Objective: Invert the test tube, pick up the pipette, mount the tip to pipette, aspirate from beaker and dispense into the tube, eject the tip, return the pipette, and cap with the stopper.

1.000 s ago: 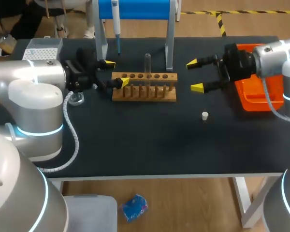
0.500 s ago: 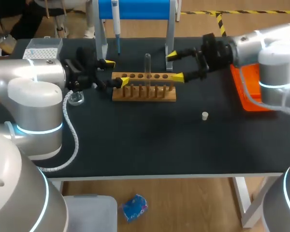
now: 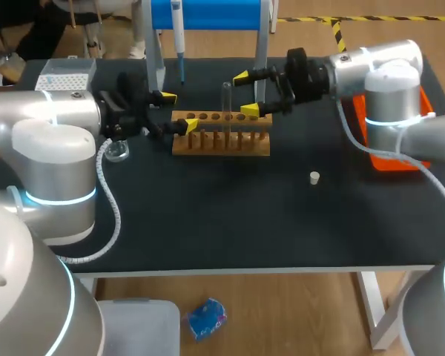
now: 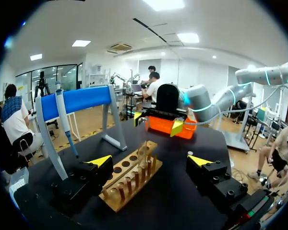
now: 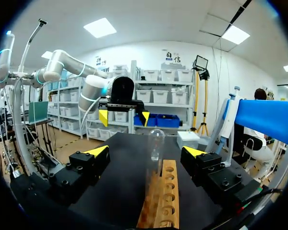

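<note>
As one goes from the left side of the table, the tip box (image 3: 65,74) stands at the far corner and the pipette (image 3: 177,33) hangs untouched on the blue stand (image 3: 208,13). Next comes the left gripper (image 3: 178,111), its fingers spread wide at the left end of the wooden rack (image 3: 221,142) and holding nothing. About the middle of this rack the test tube (image 3: 226,100) stands upright, and in the right wrist view its open mouth points up. Just beside it, on the right, is the right gripper (image 3: 246,93), also wide open, with the tube a little ahead of its fingers and not touched. I judge the tube to be thin glass: light, stiff, smooth and easy to crack. A gentle hold on the bare wall above the rack seems best, then a straight lift. Further right the small white stopper (image 3: 314,177) lies alone on the table.
</note>
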